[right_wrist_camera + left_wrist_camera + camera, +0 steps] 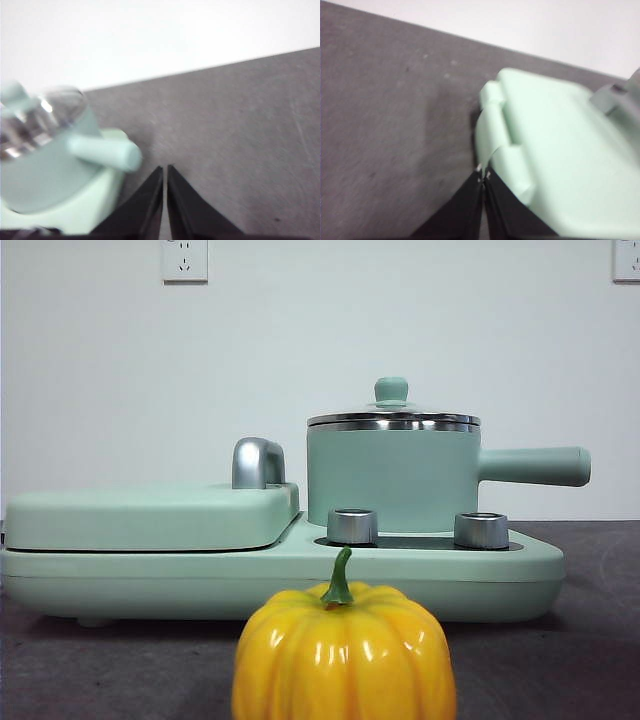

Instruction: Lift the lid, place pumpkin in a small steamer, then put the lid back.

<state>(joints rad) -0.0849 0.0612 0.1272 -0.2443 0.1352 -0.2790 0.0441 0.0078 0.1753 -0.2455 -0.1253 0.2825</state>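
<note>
Currently, pumpkin: the pumpkin (344, 652) sits on the dark grey bench (590, 640) nearest the front camera, upright, its curved green stem pointing up; it stands apart from the cooker, in front of it.
Steamer: the small steamer (390, 480) stands on the right part of the wide cooker base (280, 580), behind 2 chrome dials (352, 526); its long handle (535, 466) sticks out level to the right in the front view.
Lid: the lid (392, 416) rests closed on the steamer's chrome rim, its small knob on top.
Flat cover: a rectangular green cover (150, 515) lies on the left part of the base, with a chrome handle (257, 462) near its right end, beside the steamer.
Left hand: the left hand (483, 176) is clenched and carries nothing, its 2 black jaws pressed tip to tip; it hangs near a corner of the flat cover, over the edge where cover and bench meet.
Right hand: the right hand (165, 170) is likewise clenched and empty, jaws nearly touching; it hangs over bare bench just beside the end of the steamer's handle.
Blur: both wrist views are smeared, so the glass lid seen there is probably seated, though only the front view shows it clearly.
Wall: 2 white sockets (184, 260) sit high on the wall behind.
</note>
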